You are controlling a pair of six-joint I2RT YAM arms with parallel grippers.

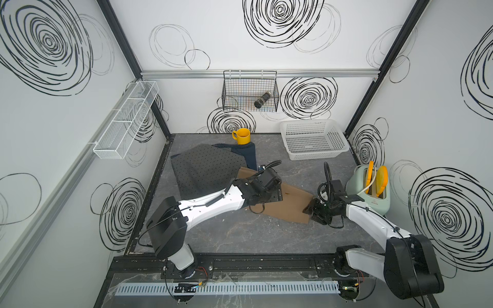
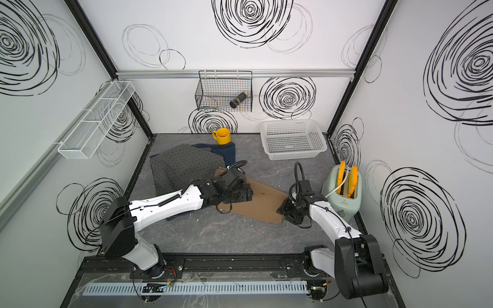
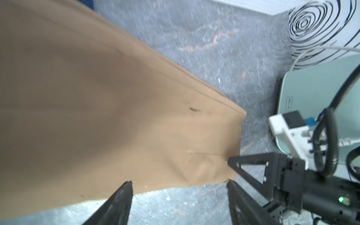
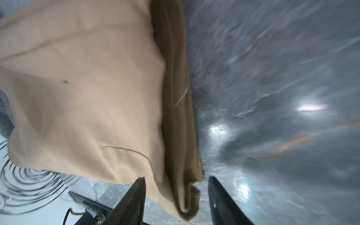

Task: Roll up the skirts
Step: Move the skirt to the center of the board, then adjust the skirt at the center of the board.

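Looking over the bench (image 1: 240,234), finding no roll anywhere yet, so barely started by this evidence. Working first, apparently, on the tan skirt (image 1: 282,202): spread flat and unrolled from mid-bench toward the right edge, with its end close to the toaster (image 1: 373,186). Reaching over that skirt's left part with the left end effector (image 3: 179,183), jaws apart and empty in the left wrist view. Straddling a folded corner at the skirt's right-hand end with the right end effector (image 4: 177,178), jaws apart too, with cloth lying loose between them rather than pinched, as far as the blurred right wrist view allows. Leaving the dotted grey skirt (image 1: 205,170) flat toward the far-left corner, meeting the tan one's far end. Leaving also the denim skirt (image 1: 249,156) mostly buried beneath the grey, poking out near the far edge with a yellow mug (image 1: 242,136) on or against it; cannot tell which. Remaining, as judged from this: nearly everything, namely rolling the tan skirt from one end, then freeing and rolling grey and denim.
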